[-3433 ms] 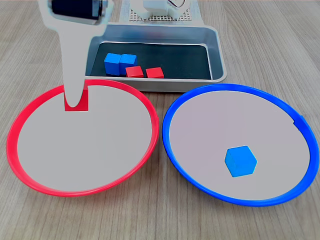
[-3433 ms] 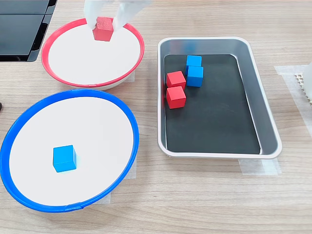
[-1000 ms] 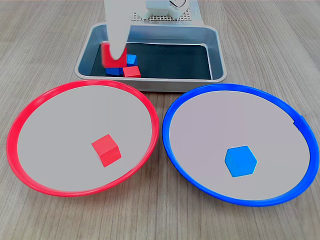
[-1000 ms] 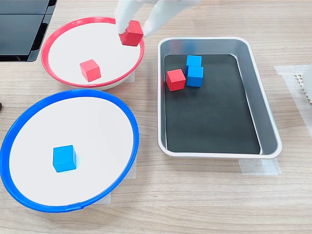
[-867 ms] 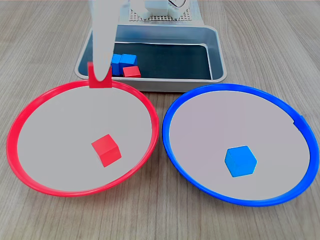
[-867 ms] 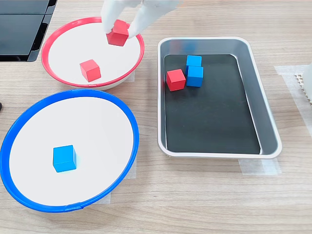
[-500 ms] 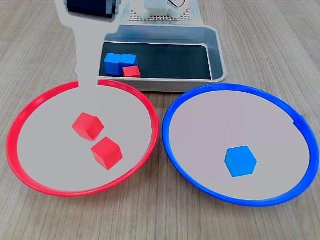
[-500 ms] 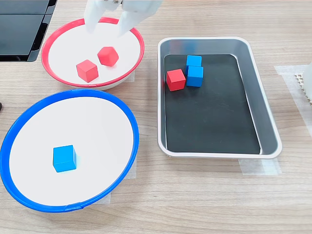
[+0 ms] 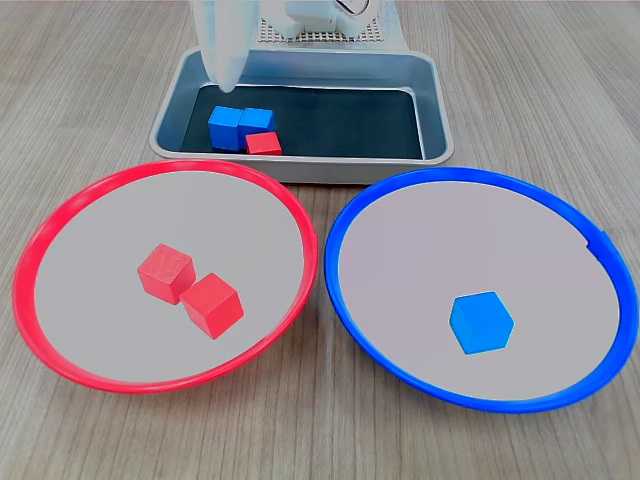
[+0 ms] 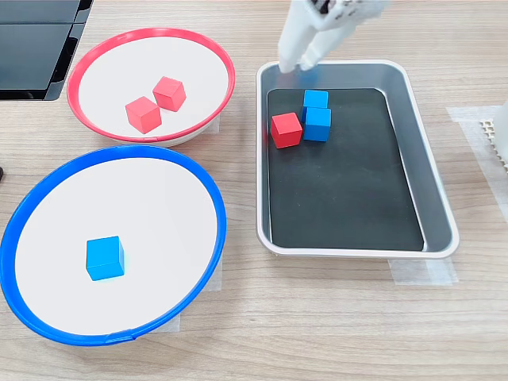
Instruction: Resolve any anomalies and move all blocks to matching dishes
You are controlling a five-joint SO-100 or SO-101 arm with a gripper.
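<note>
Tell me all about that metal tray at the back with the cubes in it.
The tray is a rectangular, shiny grey metal pan with rounded corners, raised walls and a black floor. It sits flat on the wooden table beside the two dishes. Inside, clustered near one end, are two blue blocks side by side and one red block. The white gripper hovers above that end.

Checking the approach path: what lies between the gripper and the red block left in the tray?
Only bare tray floor, per the second exterior view; gripper hangs over the rim, red block just beyond.
</note>
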